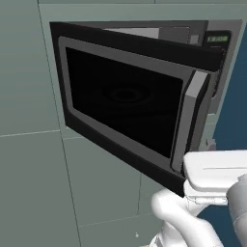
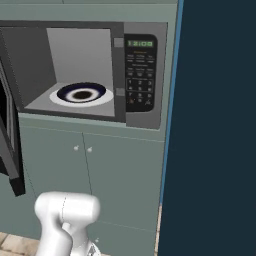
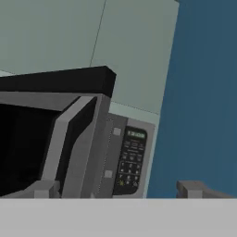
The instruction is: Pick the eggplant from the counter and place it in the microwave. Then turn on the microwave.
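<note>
The hand (image 3: pixel 118 187) stands spread wide, its two grey fingertips (image 3: pixel 190 189) far apart at the bottom of the hand view, with nothing between them. Ahead of the hand and to its left is the microwave (image 2: pixel 142 75), built into grey-green cabinet fronts (image 2: pixel 120 170). Its door (image 1: pixel 125 103) is swung open toward the hand; the dark window faces outward and the door's edge with the bar handle (image 3: pixel 76 143) lies just ahead of the left fingertip. Straight ahead of the hand, between the fingertips, is the keypad (image 3: pixel 129 162) with the green display (image 3: pixel 136 134) above it. Inside the open cavity, in the right base view, a white plate (image 2: pixel 82 95) with a dark ring lies flat on the floor, a small dark rounded patch at its middle. Whether that patch is the eggplant cannot be told, nor any long axis. A dark blue panel (image 2: pixel 215 125) rises to the right of the hand.
</note>
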You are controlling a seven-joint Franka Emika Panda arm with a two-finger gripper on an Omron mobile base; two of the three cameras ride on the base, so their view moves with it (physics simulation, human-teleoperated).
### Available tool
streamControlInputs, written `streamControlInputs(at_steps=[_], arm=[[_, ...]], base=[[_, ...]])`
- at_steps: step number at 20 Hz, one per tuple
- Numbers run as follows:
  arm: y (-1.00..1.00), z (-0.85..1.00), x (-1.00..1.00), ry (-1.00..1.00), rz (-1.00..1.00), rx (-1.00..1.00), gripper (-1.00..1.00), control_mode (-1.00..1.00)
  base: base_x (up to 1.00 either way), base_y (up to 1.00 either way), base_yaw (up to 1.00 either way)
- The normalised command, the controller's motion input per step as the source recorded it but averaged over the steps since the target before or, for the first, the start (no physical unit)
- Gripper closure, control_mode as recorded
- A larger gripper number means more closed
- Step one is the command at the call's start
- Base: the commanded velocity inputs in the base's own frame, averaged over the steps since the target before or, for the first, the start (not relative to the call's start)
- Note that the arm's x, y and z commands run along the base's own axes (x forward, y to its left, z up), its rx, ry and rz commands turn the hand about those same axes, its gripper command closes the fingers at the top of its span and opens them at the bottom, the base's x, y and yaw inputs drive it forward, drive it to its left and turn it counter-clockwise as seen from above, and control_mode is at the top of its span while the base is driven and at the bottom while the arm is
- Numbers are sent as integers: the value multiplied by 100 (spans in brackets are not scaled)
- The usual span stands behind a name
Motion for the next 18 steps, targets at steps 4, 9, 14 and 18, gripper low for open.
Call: streamControlInputs(at_steps=[4, 9, 14, 18], arm=[[-34, 0, -1, -4, 10, -1, -100, -100], [-29, -2, 3, 0, 15, 1, -100, -100], [-27, -9, 5, 0, 18, 3, -100, -100], [-17, -11, 12, 4, 18, 5, -100, -100]], base=[[0, 0, 0], [0, 0, 0], [0, 0, 0], [0, 0, 0]])
